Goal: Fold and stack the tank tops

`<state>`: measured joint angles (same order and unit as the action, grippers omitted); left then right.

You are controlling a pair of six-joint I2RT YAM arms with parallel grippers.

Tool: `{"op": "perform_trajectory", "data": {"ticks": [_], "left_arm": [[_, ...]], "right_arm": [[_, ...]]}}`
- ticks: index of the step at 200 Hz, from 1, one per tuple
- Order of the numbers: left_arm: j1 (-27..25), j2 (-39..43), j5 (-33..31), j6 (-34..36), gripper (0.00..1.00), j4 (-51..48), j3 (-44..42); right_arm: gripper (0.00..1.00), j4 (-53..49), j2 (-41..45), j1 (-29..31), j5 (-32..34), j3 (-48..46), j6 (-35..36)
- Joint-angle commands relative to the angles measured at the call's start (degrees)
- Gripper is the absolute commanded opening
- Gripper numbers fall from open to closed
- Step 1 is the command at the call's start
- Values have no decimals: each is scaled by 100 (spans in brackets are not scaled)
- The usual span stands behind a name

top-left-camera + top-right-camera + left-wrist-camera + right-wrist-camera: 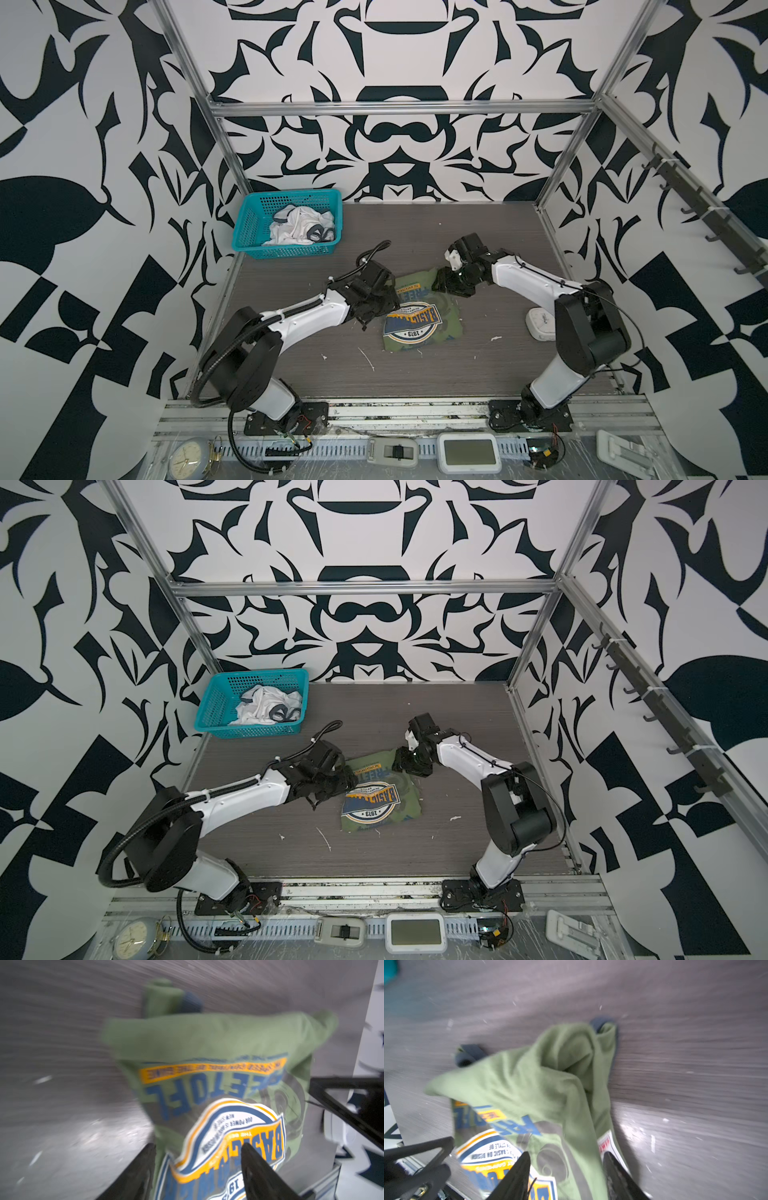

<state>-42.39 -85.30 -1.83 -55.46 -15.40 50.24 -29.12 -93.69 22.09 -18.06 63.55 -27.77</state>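
The olive green tank top (pixel 419 318) lies partly folded in the middle of the table, its navy and yellow badge facing up; both top views show it (pixel 380 802). My left gripper (pixel 384 301) hovers over its left edge, jaws apart above the badge (pixel 199 1146). My right gripper (pixel 440 284) is at the shirt's far right corner, open, with green cloth (pixel 539 1084) running between its spread fingers (pixel 566 1154). The white tank top (pixel 297 226) sits crumpled in the teal basket.
The teal mesh basket (pixel 291 195) stands at the table's back left. A small white device (pixel 540 326) lies on the table by the right arm. White scraps dot the tabletop. A clock (pixel 187 459) and a screen (pixel 469 453) sit on the front rail.
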Motion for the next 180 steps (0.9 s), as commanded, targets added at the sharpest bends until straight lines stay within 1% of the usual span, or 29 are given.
{"op": "perform_trajectory", "data": {"ticks": [1, 13, 57, 85, 102, 121, 142, 153, 167, 180], "left_arm": [[152, 35, -403, -64, 71, 223, 42], [228, -134, -325, 37, 71, 225, 187], [360, -798, -292, 208, 68, 320, 636], [424, -1150, -465, 319, 66, 174, 937], [433, -1302, -555, 334, 66, 49, 1094], [451, -1442, -573, 356, 68, -51, 1211], [451, -1427, -586, 349, 69, -159, 1247], [436, -1297, -727, 344, 71, -306, 1219], [416, -1059, -872, 320, 73, -443, 1117], [421, -846, -929, 285, 74, -471, 947]], "right_arm": [[59, 170, 202, -26, 278, 16, 179], [58, 126, 103, -22, 277, 122, 218], [51, 112, -465, -28, 276, 577, 344], [44, 178, -755, -7, 91, 810, 322], [43, 170, -876, 15, 136, 899, 320], [43, 146, -1011, 24, 121, 996, 316], [43, 135, -1105, 63, 135, 1078, 312], [42, 137, -1132, 69, 174, 1098, 315], [40, 124, -1175, 77, 254, 1129, 311], [35, 73, -1230, 77, 342, 1164, 315]]}}
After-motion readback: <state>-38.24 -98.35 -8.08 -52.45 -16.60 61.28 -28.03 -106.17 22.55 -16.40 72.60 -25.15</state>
